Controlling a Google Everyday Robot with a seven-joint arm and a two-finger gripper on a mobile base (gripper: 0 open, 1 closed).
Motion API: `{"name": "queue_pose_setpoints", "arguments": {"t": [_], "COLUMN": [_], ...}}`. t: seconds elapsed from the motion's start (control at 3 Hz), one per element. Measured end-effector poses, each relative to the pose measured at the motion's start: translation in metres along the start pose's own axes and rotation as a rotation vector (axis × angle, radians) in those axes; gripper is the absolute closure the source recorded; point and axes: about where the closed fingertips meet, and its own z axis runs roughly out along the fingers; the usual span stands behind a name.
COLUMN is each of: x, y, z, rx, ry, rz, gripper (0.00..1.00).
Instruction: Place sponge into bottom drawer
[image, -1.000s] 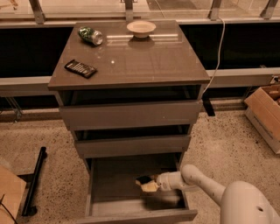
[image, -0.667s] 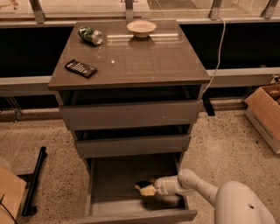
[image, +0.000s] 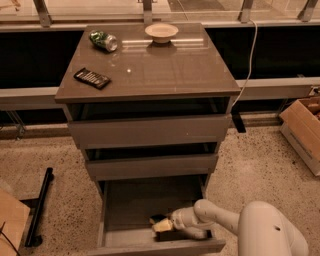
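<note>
The bottom drawer (image: 131, 204) of the grey-brown cabinet is pulled open, with its flat floor showing. My gripper (image: 169, 228) reaches into it from the right, low over the floor near the front panel. It is open at the sponge (image: 161, 224), whose yellow foam and dark top show at the gripper's left tip. The gripper is tilted, and I cannot tell if the sponge touches the floor. The two upper drawers (image: 150, 131) stand slightly open.
On the cabinet top (image: 165, 70) lie a black snack bar, a crushed green can (image: 104, 40) and a shallow bowl (image: 161, 32). A cardboard box (image: 304, 127) stands at the right. A black bar (image: 40, 206) lies on the floor at the left. A white cable (image: 248, 65) hangs behind.
My gripper has opened and moved lower into the drawer and toward its front panel, slightly to the left.
</note>
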Motion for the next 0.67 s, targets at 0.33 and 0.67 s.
{"name": "queue_pose_setpoints", "arguments": {"t": [0.33,0.67], "x": [0.0005,0.0005], "y": [-0.0002,-0.0002], "z": [0.0017,0.0017], "rx": [0.004,0.004], "ry": [-0.002,-0.002], "rz": [0.002,0.002], "gripper": [0.0,0.0]}}
